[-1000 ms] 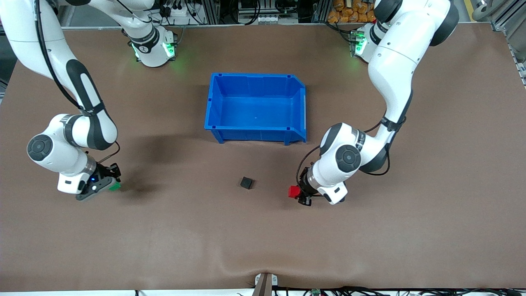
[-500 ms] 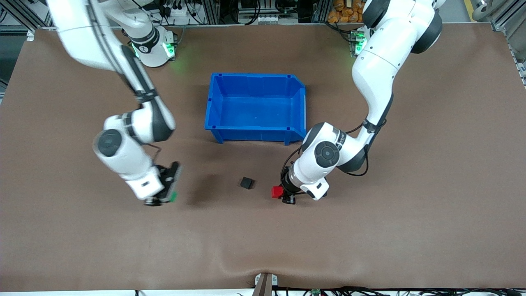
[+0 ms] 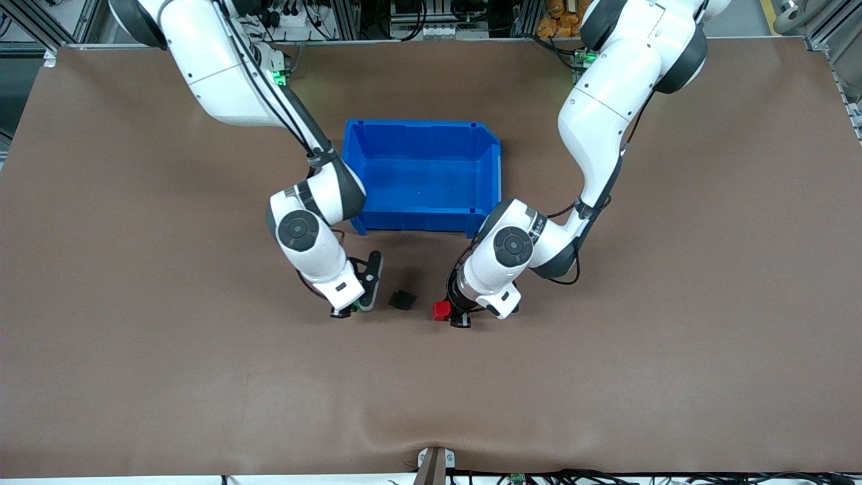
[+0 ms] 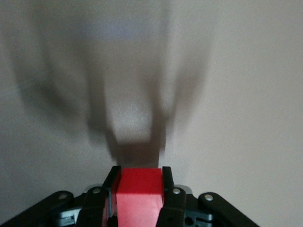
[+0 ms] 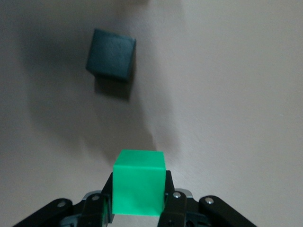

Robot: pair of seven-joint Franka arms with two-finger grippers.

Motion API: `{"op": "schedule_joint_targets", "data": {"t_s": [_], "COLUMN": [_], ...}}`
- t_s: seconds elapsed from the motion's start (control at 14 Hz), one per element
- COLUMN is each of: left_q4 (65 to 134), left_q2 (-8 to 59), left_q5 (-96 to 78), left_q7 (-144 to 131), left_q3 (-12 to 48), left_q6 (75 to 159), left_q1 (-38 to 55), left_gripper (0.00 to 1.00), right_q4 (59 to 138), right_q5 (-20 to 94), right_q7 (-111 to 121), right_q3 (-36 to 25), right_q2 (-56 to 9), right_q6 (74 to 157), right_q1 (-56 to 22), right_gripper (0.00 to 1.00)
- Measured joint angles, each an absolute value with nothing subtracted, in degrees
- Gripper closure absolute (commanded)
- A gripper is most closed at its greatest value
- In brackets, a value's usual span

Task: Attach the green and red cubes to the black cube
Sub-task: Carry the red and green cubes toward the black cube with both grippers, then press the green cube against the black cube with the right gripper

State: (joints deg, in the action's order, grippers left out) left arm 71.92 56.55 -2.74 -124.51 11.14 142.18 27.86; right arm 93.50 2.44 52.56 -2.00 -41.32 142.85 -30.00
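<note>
While pincers (image 3: 350,311) (image 3: 458,319) grip cubes, black cube (image 3: 404,299) sits btwn.

We find no text, label, brand, number or sign that can be read. We see only small marks on the arm joints, and these are too small for us to make out.
</note>
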Motion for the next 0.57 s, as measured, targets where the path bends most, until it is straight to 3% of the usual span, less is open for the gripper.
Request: {"op": "schedule_joint_targets", "data": {"t_s": [0.57], "left_q4": [71.9], "left_q2": [57.3], "left_q5": [-2.7], "left_q7": [-124.6], "left_q3": [10.9], "left_q6": [142.2], "left_q1": [28.9], "left_gripper": [1.00], "right_q4": [91.1], "right_q5": [2.8], "right_q7": [46.2], "right_q3": [-1.4], "right_q2": [-45.0], "right_q6": [142.9], "right_q1": [-32.1], "right_gripper": [1.00]}}
